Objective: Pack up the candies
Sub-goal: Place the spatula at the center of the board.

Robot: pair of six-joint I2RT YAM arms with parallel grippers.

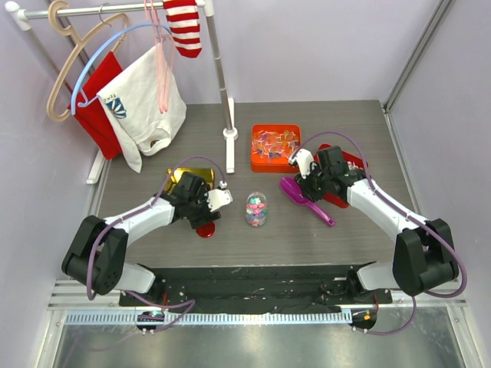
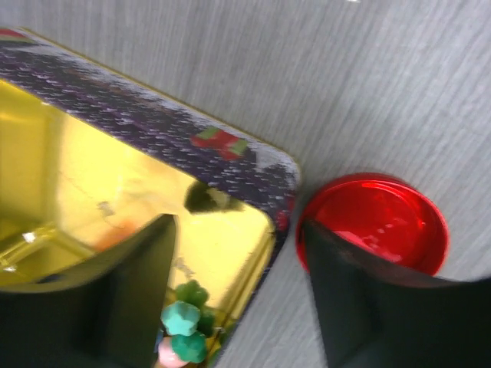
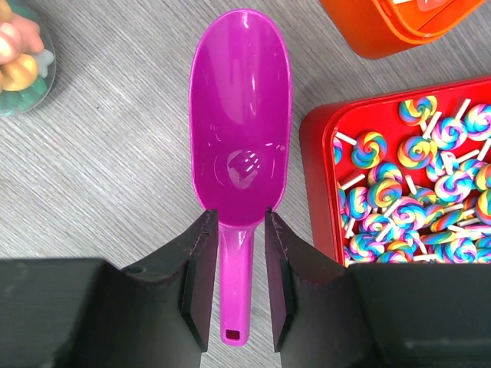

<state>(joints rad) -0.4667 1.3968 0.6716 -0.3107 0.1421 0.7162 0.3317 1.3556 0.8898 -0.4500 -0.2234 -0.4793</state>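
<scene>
Starting at the right gripper (image 3: 241,230), we see its jaws set narrow, one finger above each side of the handle of a magenta scoop (image 3: 242,115). The scoop lies on the table (image 1: 307,245) with its bowl pointing away from the wrist. The fingertips hover above the neck where the handle widens into the bowl. Just right of the scoop in the wrist view sits a red tin (image 3: 318,153) full of rainbow swirl lollipops (image 3: 414,199). Beyond it shows the corner of an orange tin (image 3: 368,31).

The left gripper (image 2: 238,245) stands wide and holds nothing. One finger hangs over the inside of a gold tin (image 2: 92,176). The other hangs over a red lid (image 2: 376,218) that lies flat just beside the tin's corner.

We find most of the candies (image 1: 256,205) in a small clear jar (image 1: 255,222) near the middle of the table, between the two grippers and left of the scoop. A few more, green, teal and pink, lie in a corner of the gold tin, close to the left gripper's finger.

From above, both arms reach in from the near edge. A clothes rail (image 1: 115,11) with hangers and garments stands at the far left.
</scene>
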